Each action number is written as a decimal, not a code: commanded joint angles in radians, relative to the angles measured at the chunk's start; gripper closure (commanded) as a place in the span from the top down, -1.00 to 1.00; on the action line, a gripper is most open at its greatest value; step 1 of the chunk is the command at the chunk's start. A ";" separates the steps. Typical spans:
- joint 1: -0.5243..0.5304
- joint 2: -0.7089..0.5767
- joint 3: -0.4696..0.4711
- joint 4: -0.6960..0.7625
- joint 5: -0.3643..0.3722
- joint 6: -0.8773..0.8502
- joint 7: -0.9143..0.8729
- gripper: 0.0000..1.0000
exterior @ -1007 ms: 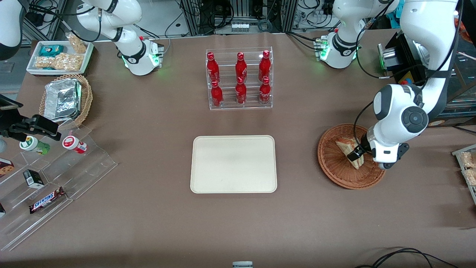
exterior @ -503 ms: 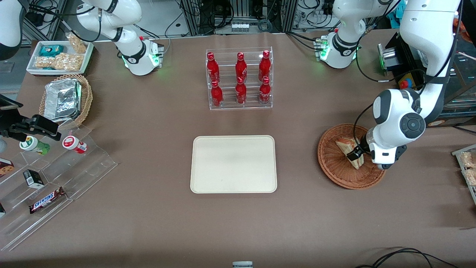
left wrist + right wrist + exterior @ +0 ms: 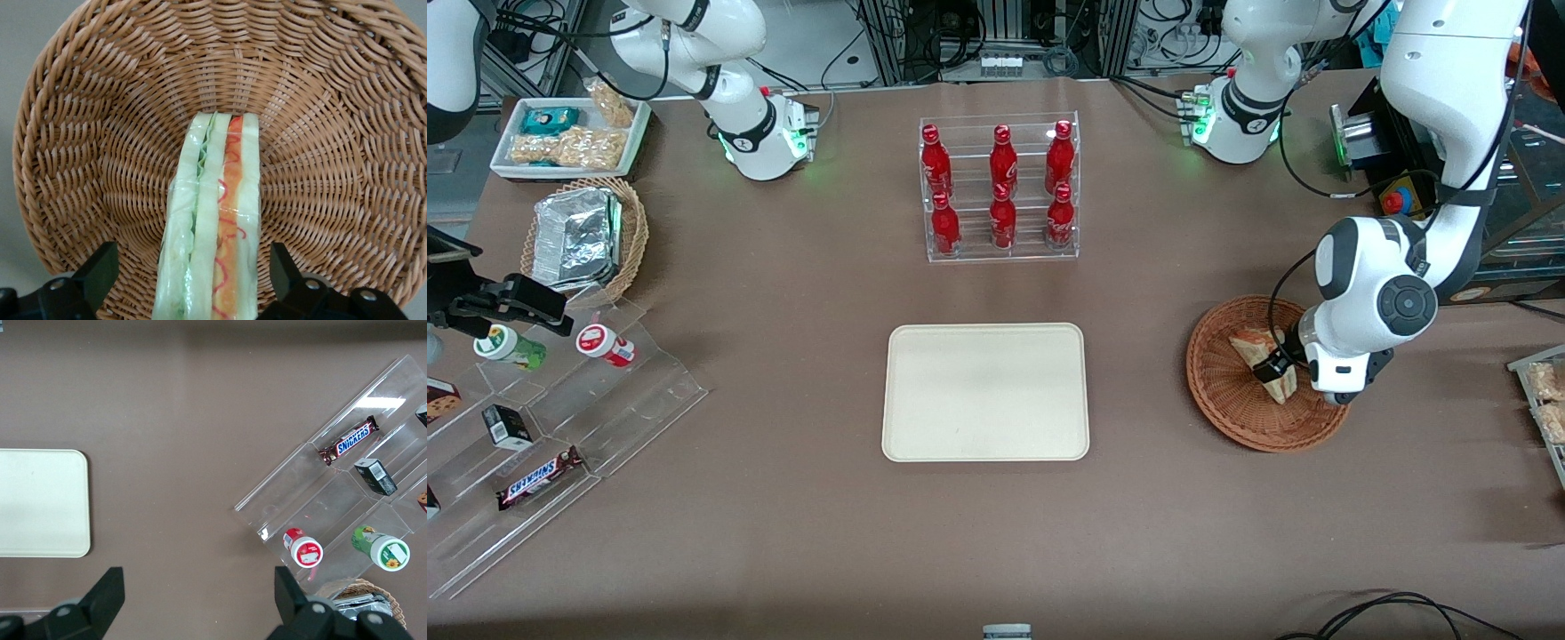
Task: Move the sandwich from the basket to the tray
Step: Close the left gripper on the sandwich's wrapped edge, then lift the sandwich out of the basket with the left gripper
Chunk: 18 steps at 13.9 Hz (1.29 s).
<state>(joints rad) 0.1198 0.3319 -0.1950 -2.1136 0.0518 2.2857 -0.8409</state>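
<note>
Gripper above the sandwich in the basket

The gripper (image 3: 193, 283) is above the wicker basket (image 3: 87, 133), its 2 fingers (image 3: 100, 270) wide apart on either side of the wrapped sandwich (image 3: 213, 227). Risk: slick wrap may slip before reaching the tray (image 3: 985, 391).

Left arm: wrist housing has shifted slightly toward 8 o'clock in the front view over the last second, drawing in over the basket (image 3: 1232, 391).
Gripper (image 3: 1273, 366): has come down a little, above the sandwich (image 3: 1263, 360); fingers (image 3: 100, 273) stand spread either side of the wedge (image 3: 213, 227), not touching it.
</note>
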 commanded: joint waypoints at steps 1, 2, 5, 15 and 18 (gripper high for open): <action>-0.014 -0.008 0.000 -0.008 0.014 0.008 -0.087 0.88; -0.017 -0.016 0.000 -0.009 0.016 0.000 -0.116 0.49; -0.026 -0.045 -0.001 -0.017 0.016 -0.040 -0.124 -0.63; -0.028 -0.116 -0.202 0.190 0.019 -0.252 -0.276 -0.84; -0.029 -0.062 -0.381 0.245 0.141 -0.253 -0.158 -0.84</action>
<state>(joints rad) 0.0906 0.2222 -0.4910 -1.9150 0.1270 2.0539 -1.0495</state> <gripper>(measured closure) 0.850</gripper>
